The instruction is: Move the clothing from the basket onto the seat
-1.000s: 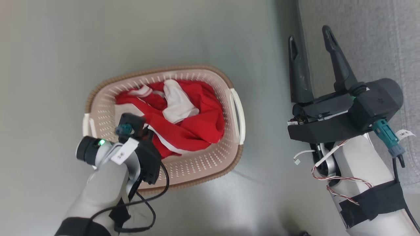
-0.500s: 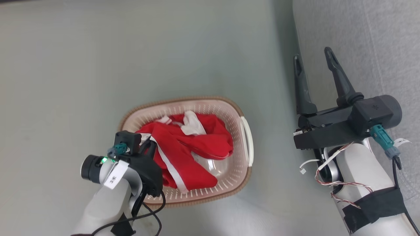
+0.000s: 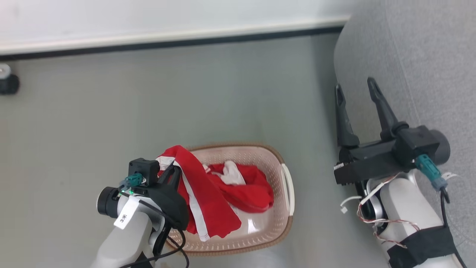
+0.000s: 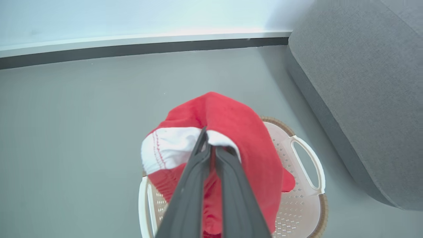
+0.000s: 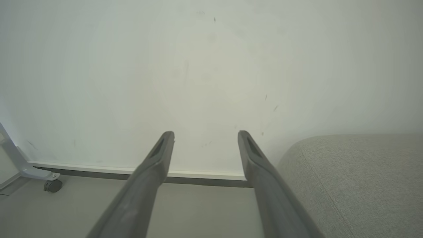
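Note:
My left gripper is shut on a red garment with a white stripe, lifted above the left end of the cream basket. In the left wrist view the closed fingers pinch the cloth's white-and-red fold, which drapes over them above the basket. More red and white clothing lies inside the basket. My right gripper stands open and empty beside the grey seat. Its spread fingers point at the wall, with the seat at the lower right.
A white wall with a dark baseboard runs along the back. A caster wheel sits on the grey floor at far left, seen with its frame leg in the right wrist view. Open floor separates basket and seat.
The head view has tilted up, bringing wall and baseboard in. My left gripper has risen, pulling a red garment up out of the basket. The right gripper stays open.

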